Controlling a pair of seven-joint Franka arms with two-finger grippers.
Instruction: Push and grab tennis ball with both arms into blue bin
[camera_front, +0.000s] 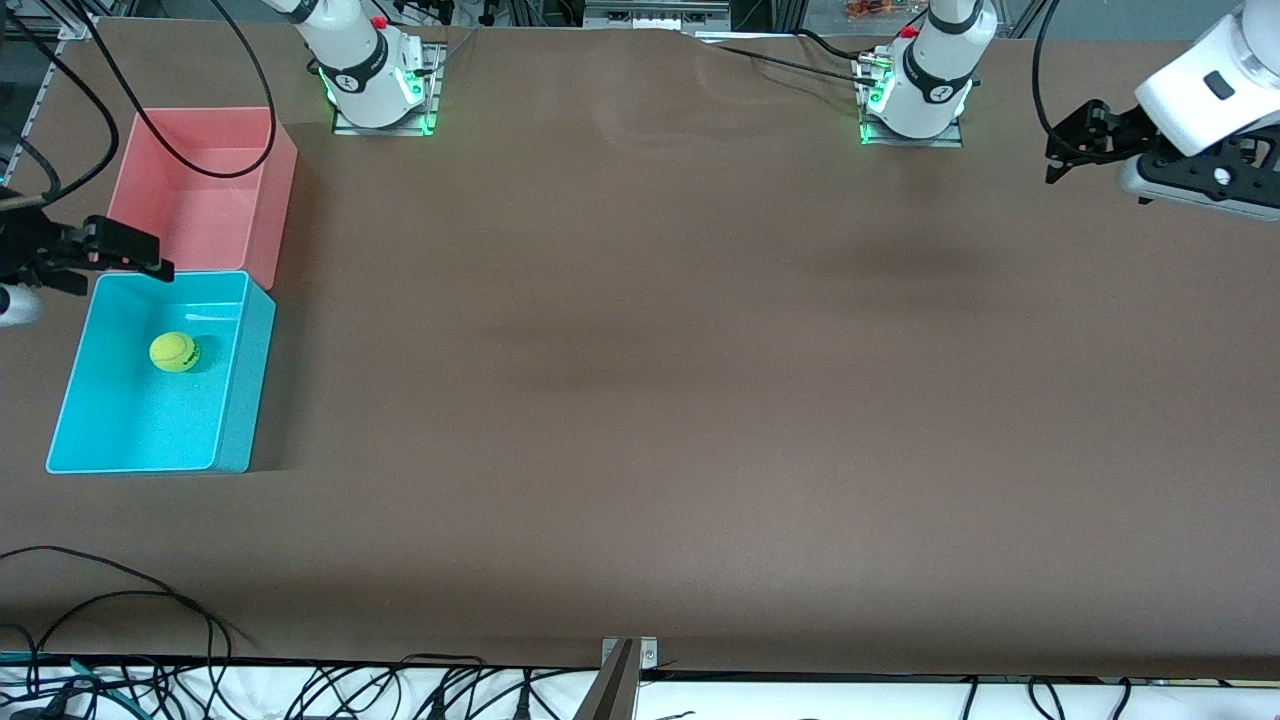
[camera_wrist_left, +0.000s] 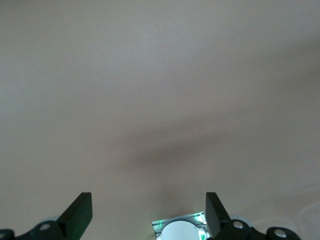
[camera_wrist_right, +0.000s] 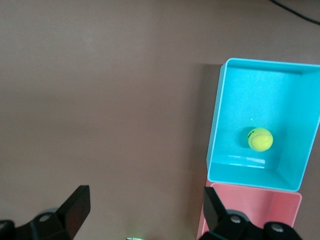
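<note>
The yellow-green tennis ball (camera_front: 175, 352) (camera_wrist_right: 260, 139) lies inside the light-blue bin (camera_front: 255, 380) (camera_wrist_right: 216, 120), on its floor and clear of the walls. My right gripper (camera_front: 110, 262) (camera_wrist_right: 145, 195) hangs open and empty above the edge where the blue bin meets the pink one, at the right arm's end of the table. At the left arm's end of the table my left gripper (camera_front: 1062, 150) (camera_wrist_left: 149, 200) is raised over bare brown table, open, with nothing between its fingers.
A pink bin (camera_front: 200, 215) (camera_wrist_right: 250, 215) of the same size stands against the blue bin, farther from the front camera. Both arm bases (camera_front: 378, 85) (camera_front: 915, 100) sit along the table's back edge. Cables (camera_front: 150, 610) trail over the front edge.
</note>
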